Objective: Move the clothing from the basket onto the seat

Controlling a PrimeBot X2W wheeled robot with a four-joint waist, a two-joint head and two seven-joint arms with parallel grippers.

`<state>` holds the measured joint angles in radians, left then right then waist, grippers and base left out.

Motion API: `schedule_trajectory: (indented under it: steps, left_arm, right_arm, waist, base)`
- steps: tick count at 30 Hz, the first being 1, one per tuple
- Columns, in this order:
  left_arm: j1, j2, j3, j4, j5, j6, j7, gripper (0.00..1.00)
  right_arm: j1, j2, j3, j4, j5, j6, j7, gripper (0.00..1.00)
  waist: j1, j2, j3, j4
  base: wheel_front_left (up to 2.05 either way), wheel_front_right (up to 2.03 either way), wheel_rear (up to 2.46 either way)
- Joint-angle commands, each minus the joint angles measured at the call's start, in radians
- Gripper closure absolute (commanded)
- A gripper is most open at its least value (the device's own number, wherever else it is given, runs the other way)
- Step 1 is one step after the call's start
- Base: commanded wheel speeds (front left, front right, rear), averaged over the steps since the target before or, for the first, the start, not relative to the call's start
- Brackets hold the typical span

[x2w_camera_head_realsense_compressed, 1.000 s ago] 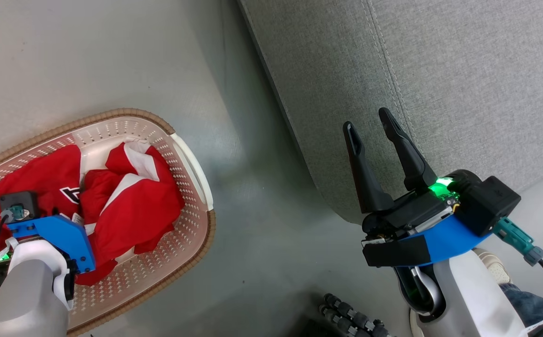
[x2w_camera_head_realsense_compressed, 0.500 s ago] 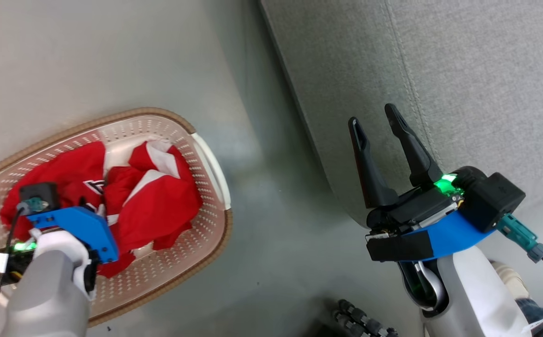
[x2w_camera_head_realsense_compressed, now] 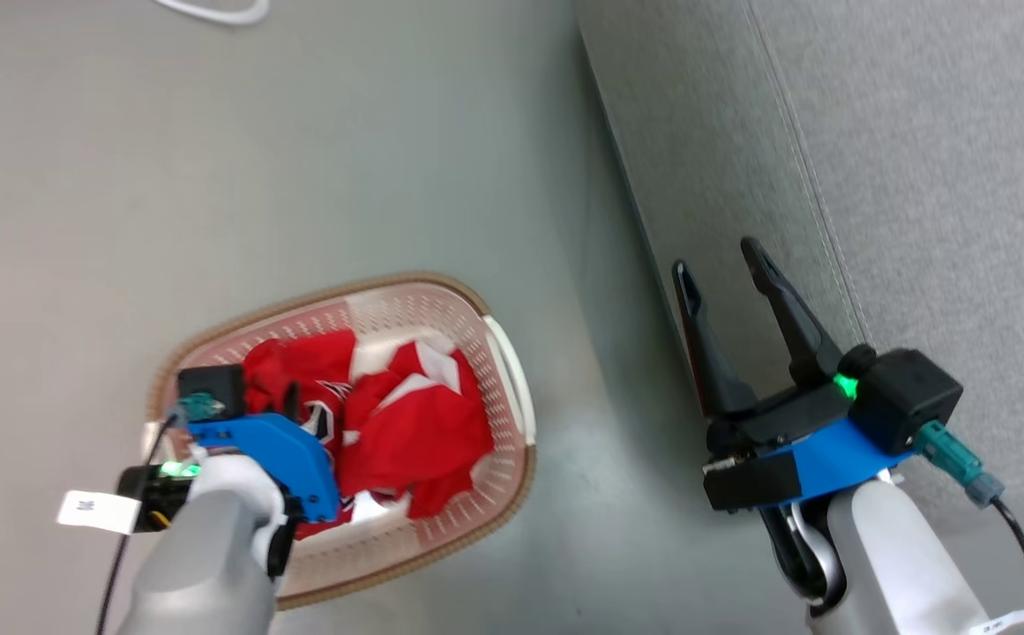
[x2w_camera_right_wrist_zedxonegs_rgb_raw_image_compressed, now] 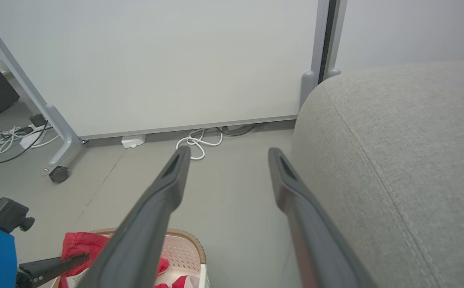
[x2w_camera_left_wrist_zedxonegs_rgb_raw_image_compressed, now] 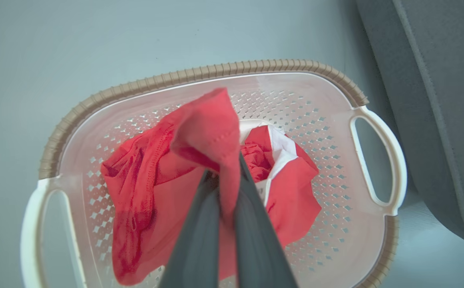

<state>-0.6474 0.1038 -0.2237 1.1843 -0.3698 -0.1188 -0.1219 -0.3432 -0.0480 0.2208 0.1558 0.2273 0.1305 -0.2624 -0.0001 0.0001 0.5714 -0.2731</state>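
The cream basket [x2w_camera_head_realsense_compressed: 508, 375] with a brown rim stands on the floor beside the grey seat [x2w_camera_head_realsense_compressed: 917, 176]. Red clothing [x2w_camera_head_realsense_compressed: 423, 423] with white panels lies crumpled inside it. In the left wrist view my left gripper [x2w_camera_left_wrist_zedxonegs_rgb_raw_image_compressed: 228, 176] is shut on a fold of the red clothing [x2w_camera_left_wrist_zedxonegs_rgb_raw_image_compressed: 204, 128], which is pulled up above the basket [x2w_camera_left_wrist_zedxonegs_rgb_raw_image_compressed: 216, 72] while the rest still lies inside. My right gripper [x2w_camera_head_realsense_compressed: 719, 257] hangs open and holds nothing at the seat's front edge. In the right wrist view the right gripper [x2w_camera_right_wrist_zedxonegs_rgb_raw_image_compressed: 228, 155] points over the floor, with the seat [x2w_camera_right_wrist_zedxonegs_rgb_raw_image_compressed: 395, 160] to its right.
A white cable [x2w_camera_right_wrist_zedxonegs_rgb_raw_image_compressed: 196, 142] lies coiled on the floor by the pale wall panel. A wheeled stand's caster [x2w_camera_right_wrist_zedxonegs_rgb_raw_image_compressed: 59, 174] and more cables [x2w_camera_right_wrist_zedxonegs_rgb_raw_image_compressed: 0, 138] are at the far left. Bare grey floor lies between the basket and the seat.
The head view has shifted and pulled back, so basket and seat look smaller and further right. My left gripper stays closed on the red clothing; the right gripper stays open.
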Motion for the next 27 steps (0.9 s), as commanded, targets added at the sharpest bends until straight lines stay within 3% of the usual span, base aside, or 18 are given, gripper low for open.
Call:
schedule_trajectory:
  steps: [1, 6, 14, 27]
  left_arm:
    - [0.016, -0.016, -0.018, -0.006, -0.006, -0.007, -0.011, 1.00]
    - [0.045, -0.047, -0.112, -0.061, -0.035, -0.014, -0.005, 1.00]
    - [0.096, -0.053, -0.292, -0.273, -0.219, -0.012, 0.045, 1.00]
    - [-0.029, -0.053, -0.406, -0.487, -0.315, -0.012, 0.032, 1.00]
  right_arm:
    - [0.027, -0.004, -0.007, 0.014, -0.012, 0.000, -0.004, 0.00]
    - [0.076, -0.004, -0.016, 0.050, -0.039, 0.000, -0.004, 0.00]
    - [0.159, -0.004, -0.026, 0.093, -0.051, 0.000, -0.004, 0.00]
    - [0.232, -0.004, -0.024, 0.089, -0.068, 0.000, 0.031, 0.00]
  waist:
    - [0.0001, -0.0001, -0.126, 0.097]
    - [0.0001, -0.0001, -0.242, 0.152]
    - [0.0001, -0.0001, -0.389, 0.209]
    - [0.0001, -0.0001, -0.515, 0.238]
  base:
    - [0.00, 0.00, 0.00]
    - [0.00, 0.00, 0.00]
    - [0.00, 0.00, 0.00]
    - [0.00, 0.00, 0.00]
